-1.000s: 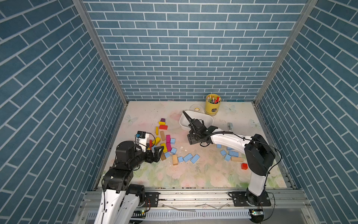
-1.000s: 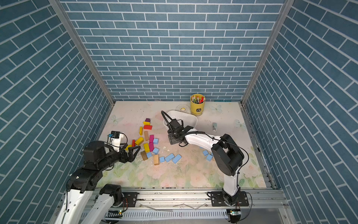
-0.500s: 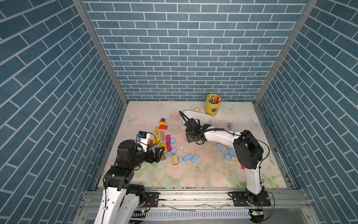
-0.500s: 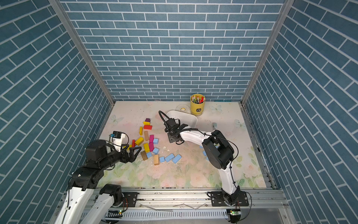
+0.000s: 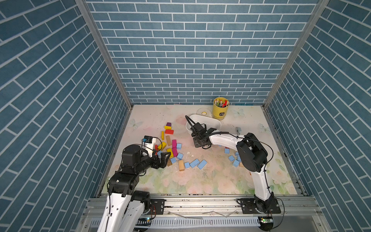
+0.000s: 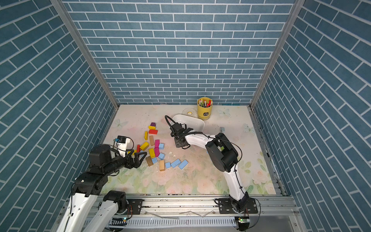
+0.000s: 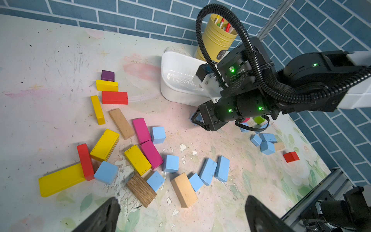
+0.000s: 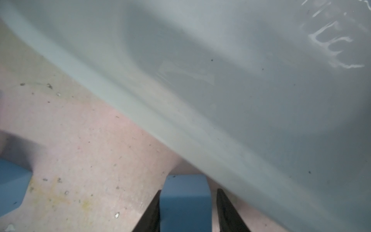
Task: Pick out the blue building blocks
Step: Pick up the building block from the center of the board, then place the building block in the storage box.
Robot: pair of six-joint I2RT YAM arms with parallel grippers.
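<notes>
While the right gripper (image 8: 188, 190) sits narrowed around one blue block (image 8: 185, 202), apparently gripping it on the table (image 8: 80, 140) just beside the white tub (image 8: 241, 80), it seems best to lift straight up, clearing the tub's wall. Left gripper (image 7: 181, 198), well away, gapes empty.

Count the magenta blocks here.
2. The farther magenta rectangular brick lies between a tan wooden brick and a light blue cube; the nearer magenta rectangular brick sits end to end with it, beside a yellow brick. The right arm may hide more.

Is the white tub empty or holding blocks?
Empty where visible: the tub shows bare white inside in both top views; the right arm hides part.
</notes>
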